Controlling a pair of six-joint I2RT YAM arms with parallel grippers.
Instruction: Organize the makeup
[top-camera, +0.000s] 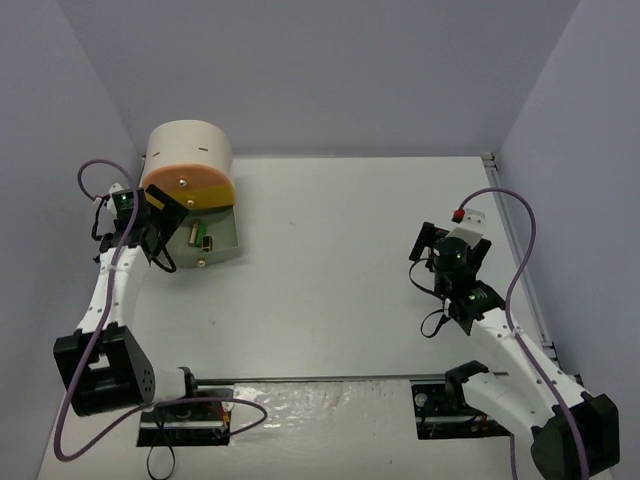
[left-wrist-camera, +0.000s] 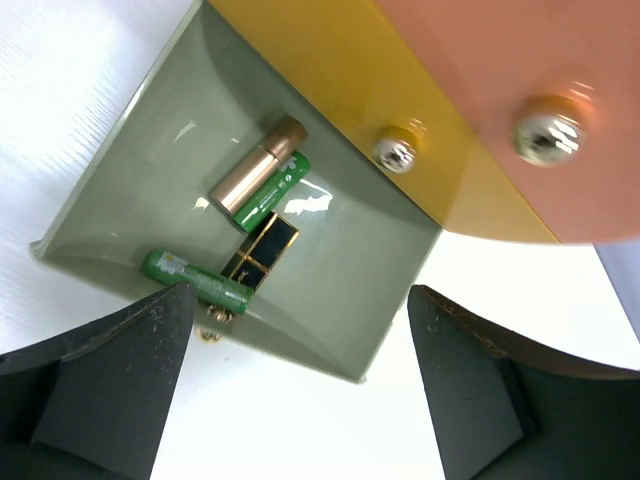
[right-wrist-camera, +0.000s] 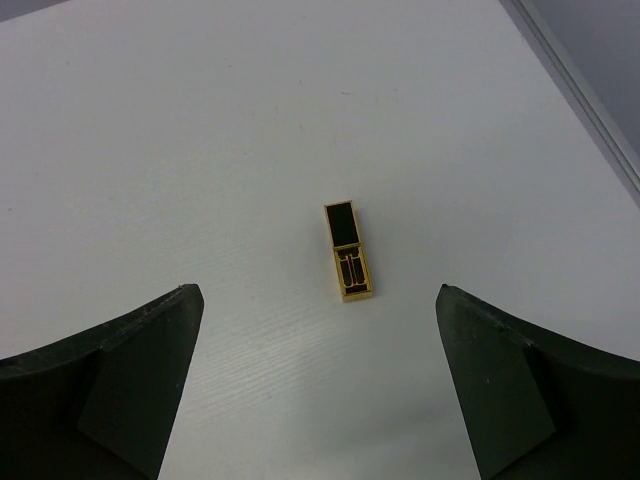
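Four tubes (left-wrist-camera: 255, 172) in the green drawer (left-wrist-camera: 372, 250), one gold-black tube (right-wrist-camera: 350, 250) on the table (right-wrist-camera: 200, 150); both end effectors (left-wrist-camera: 300, 292) (right-wrist-camera: 317, 292) gape empty.

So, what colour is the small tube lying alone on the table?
Black with gold trim; the tube shows best in the right wrist view.

Four tubes lie in the green drawer (left-wrist-camera: 120, 190): two green tubes (left-wrist-camera: 272, 188), one copper tube (left-wrist-camera: 255, 163) and one gold-black tube (left-wrist-camera: 262, 250). A second gold-black tube (right-wrist-camera: 350, 250) lies alone on the worktop (right-wrist-camera: 200, 150). There is one box (top-camera: 188, 150) with three drawers: the green one, a pink drawer (left-wrist-camera: 480, 60) and a yellow drawer (left-wrist-camera: 330, 70).
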